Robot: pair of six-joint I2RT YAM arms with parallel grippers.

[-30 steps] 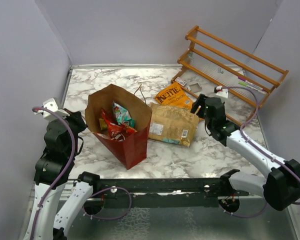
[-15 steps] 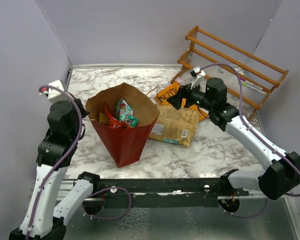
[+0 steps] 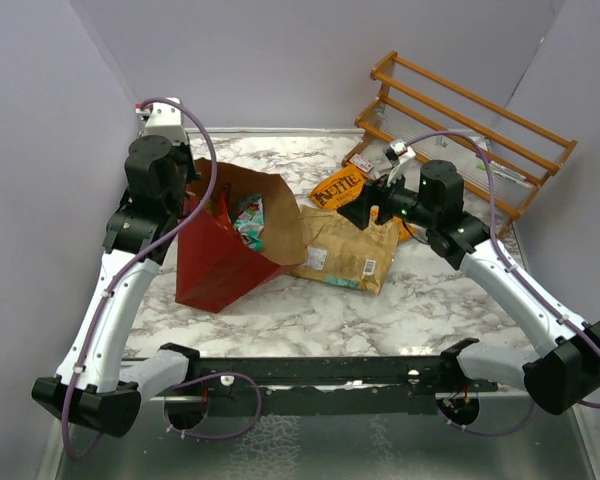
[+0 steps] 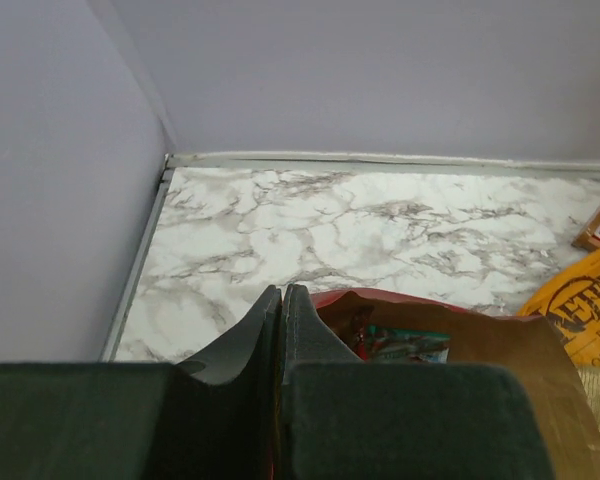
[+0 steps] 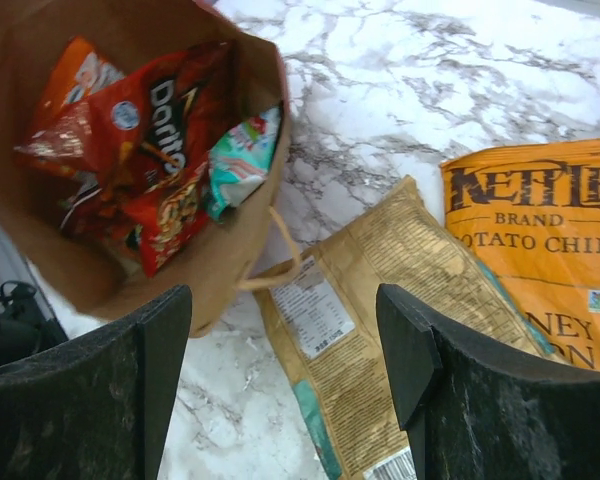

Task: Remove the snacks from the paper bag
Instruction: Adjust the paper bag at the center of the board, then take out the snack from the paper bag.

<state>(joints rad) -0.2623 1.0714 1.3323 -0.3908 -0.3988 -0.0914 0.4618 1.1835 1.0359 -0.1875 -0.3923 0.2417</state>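
Note:
The paper bag, dark red outside and brown inside, leans over with its mouth turned to the right. My left gripper is shut on its far left rim, and a sliver of red shows between the fingers. Inside lie snacks: a red Doritos packet, a teal pack and an orange packet. On the table beside the bag lie a tan chip bag and the orange Kettle bag. My right gripper hangs open over the tan chip bag, just right of the bag's mouth, holding nothing.
A wooden slatted rack stands at the back right, with small items at its foot. Lilac walls close in the marble table at the back and left. A string handle loops from the bag's rim onto the tan chip bag.
My left arm has risen and swung back with the bag's rim, tipping the bag's mouth to the right. My right gripper has lifted, moved left toward the bag and opened a little wider.

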